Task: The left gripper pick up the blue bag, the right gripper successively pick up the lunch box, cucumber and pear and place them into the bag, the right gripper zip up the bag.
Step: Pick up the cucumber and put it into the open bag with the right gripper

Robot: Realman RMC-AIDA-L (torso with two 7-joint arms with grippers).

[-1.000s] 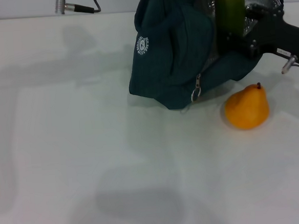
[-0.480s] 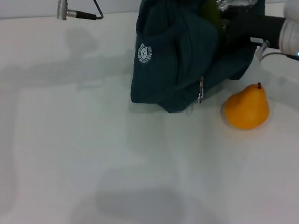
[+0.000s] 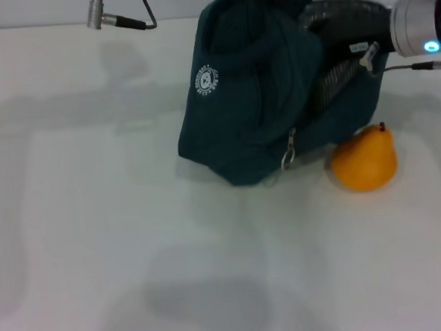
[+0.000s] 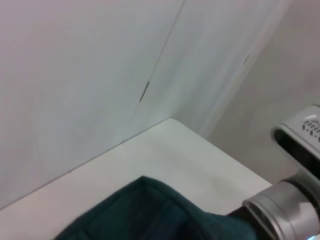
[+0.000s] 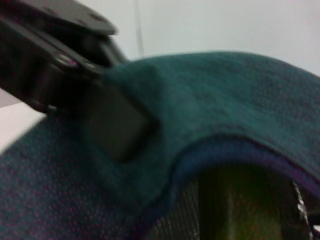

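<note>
Since half a second ago the bag (image 3: 268,94) has slid toward the robot's left and nearer, so its lower right corner now touches the pear (image 3: 365,159), which has not shifted. The right arm has pushed deeper: its silver section with a blue light sits at the right edge of the head view, and its black forearm runs into the bag's open top. The right gripper itself is hidden inside, so whether it is apart or together cannot be told.

The right wrist view shows green cucumber (image 5: 235,205) inside the foil-lined mouth, under the teal rim. In that same view the left gripper (image 5: 107,117) is clamped on the bag's fabric edge, holding it up. In the head view that hold lies at the top edge, mostly cut off.

The bag stands upright at the far middle of the table (image 3: 97,242); its zipper pull (image 3: 288,152) hangs on the near face and the white logo (image 3: 206,81) faces left.

Open surface spreads wide to the left and in front of the bag. To the right, room is tight between arm, bag and pear.

Counted: one bag, one pear, one cucumber.
</note>
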